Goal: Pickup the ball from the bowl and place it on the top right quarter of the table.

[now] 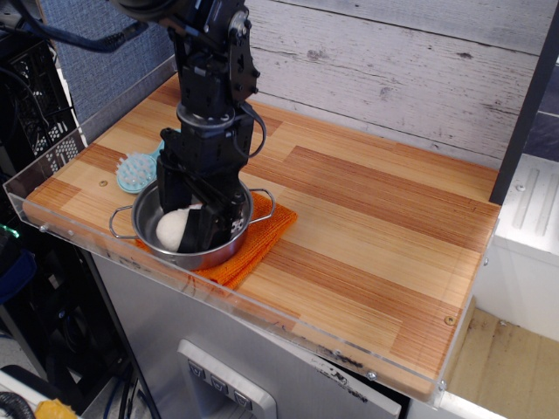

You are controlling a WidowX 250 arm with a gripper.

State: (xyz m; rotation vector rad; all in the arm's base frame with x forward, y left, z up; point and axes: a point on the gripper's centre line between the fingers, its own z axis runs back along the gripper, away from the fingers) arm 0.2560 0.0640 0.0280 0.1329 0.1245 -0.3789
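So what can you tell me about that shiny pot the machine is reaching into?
The pot is a round, shiny stainless-steel bowl with thin wire loop handles on two sides. It stands upright on an orange cloth near the table's front left corner, beside a light-blue brush. A white ball lies inside, and the black claw reaches down into it around the ball.

Single fixed view, set high off the front right corner of the table, looking down and leftward across the planks toward the back edge and the whitewashed board wall. Moderately near: whole tabletop in frame, front edge lowest, left corner cropped close.
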